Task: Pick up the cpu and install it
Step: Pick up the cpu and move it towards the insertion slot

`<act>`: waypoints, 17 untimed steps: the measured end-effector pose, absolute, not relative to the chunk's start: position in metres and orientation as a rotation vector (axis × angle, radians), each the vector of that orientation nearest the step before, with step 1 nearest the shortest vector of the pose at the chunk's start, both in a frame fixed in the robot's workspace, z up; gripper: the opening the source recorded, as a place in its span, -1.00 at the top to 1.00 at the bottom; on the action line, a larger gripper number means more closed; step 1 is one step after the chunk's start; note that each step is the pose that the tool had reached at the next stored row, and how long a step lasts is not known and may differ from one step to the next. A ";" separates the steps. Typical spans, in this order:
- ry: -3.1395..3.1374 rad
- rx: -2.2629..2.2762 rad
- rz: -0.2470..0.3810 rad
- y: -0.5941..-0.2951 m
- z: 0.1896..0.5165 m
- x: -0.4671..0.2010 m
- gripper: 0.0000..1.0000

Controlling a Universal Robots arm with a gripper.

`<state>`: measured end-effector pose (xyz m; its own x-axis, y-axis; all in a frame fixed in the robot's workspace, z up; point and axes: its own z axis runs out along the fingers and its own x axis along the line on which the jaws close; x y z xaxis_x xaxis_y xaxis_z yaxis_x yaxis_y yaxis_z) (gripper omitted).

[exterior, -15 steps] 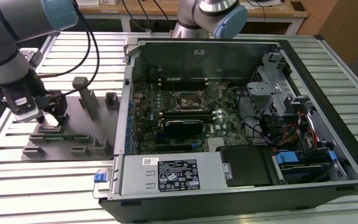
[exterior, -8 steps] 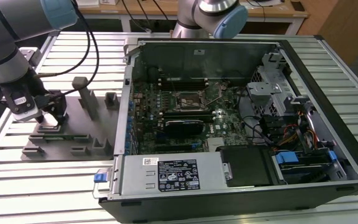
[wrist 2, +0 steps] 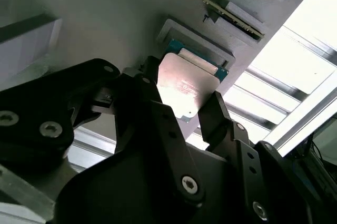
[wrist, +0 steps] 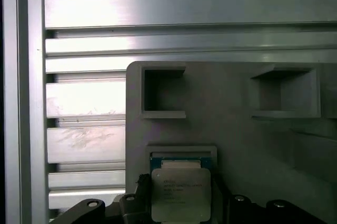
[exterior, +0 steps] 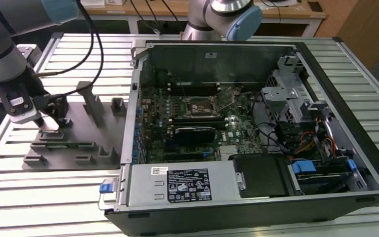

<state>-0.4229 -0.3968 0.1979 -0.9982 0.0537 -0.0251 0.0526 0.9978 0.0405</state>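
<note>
1. Gripping the cpu point(wrist 2: 184, 84) by two facing edges, the gripper point(wrist 2: 181, 98) has its claw closed narrow on the chip. One dark finger point(wrist 2: 145, 95) sits on each side.
2. The cpu is at its pale square nest point(wrist: 181, 150) in the grey fixture plate point(exterior: 77, 148). I cannot tell if it is lifted a little or resting inside.
3. The shiny top faces up and the chip lies flat. I think the claw takes only the edges so that nothing rubs the top or the under side. Held flat, the chip also does not tip.
4. The nest is near the plate's edge on the exterior view's left. The plate itself lies near that same edge of the bench point(exterior: 45, 197).
5. The nest has a low rim with open gaps for the fingers, so I think sideways is blocked and up is the open way.
6. Two empty pockets point(wrist: 163, 92) sit further along the plate, well apart from the chip.
7. Tall grey blocks point(exterior: 91, 101) stand on the plate between the gripper and the computer case point(exterior: 242, 64). They look like things to bump into.
8. The black socket point(exterior: 199, 105) is near the middle of the board inside the case. The case is open on top, but its walls stand all round and parts crowd close to the socket.
</note>
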 end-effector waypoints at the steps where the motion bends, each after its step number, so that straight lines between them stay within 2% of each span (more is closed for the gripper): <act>1: 3.114 0.083 0.062 -0.397 0.200 -0.423 -0.09; 17: 3.114 0.083 0.062 -0.397 0.241 -0.423 -0.09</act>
<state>-0.4229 -0.3968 0.2412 -0.9982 0.0537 -0.0251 0.0526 0.9978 0.0406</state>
